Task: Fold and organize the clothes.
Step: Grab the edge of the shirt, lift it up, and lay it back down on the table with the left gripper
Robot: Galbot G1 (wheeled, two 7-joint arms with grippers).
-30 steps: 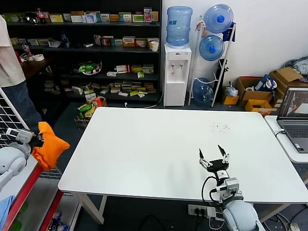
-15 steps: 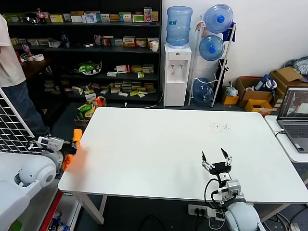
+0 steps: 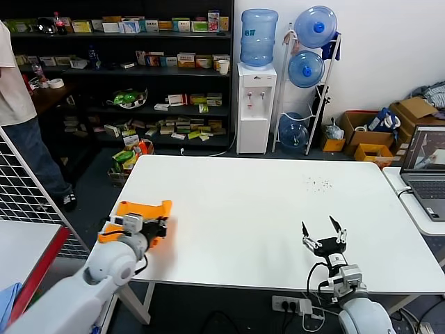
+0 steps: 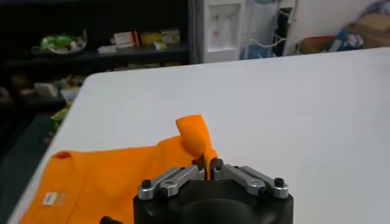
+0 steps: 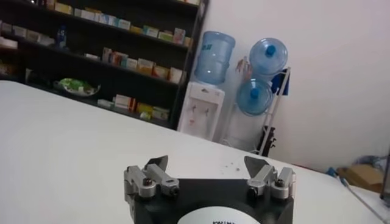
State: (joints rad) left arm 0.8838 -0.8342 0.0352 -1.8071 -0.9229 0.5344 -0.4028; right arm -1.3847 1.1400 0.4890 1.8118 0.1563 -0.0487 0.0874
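The orange T-shirt [image 3: 142,208] lies partly on the white table [image 3: 250,209] at its front left corner. My left gripper [image 3: 158,227] is shut on a raised fold of it. In the left wrist view the cloth [image 4: 116,176] spreads flat to one side, and a pinched ridge stands up between the closed fingertips of the left gripper [image 4: 209,165]. My right gripper [image 3: 329,232] hovers open over the table's front right part, well away from the shirt, with nothing between its fingers [image 5: 155,167].
A laptop [image 3: 425,167] sits on a side table at the right. A wire rack [image 3: 28,188] and a person [image 3: 17,104] stand at the left. Shelves, a water dispenser [image 3: 255,104] and bottle rack are behind the table.
My left arm has swung in from beside the table and carried the orange T-shirt onto the table's front left corner. The right gripper drifted slightly right and toward the front edge, still open.
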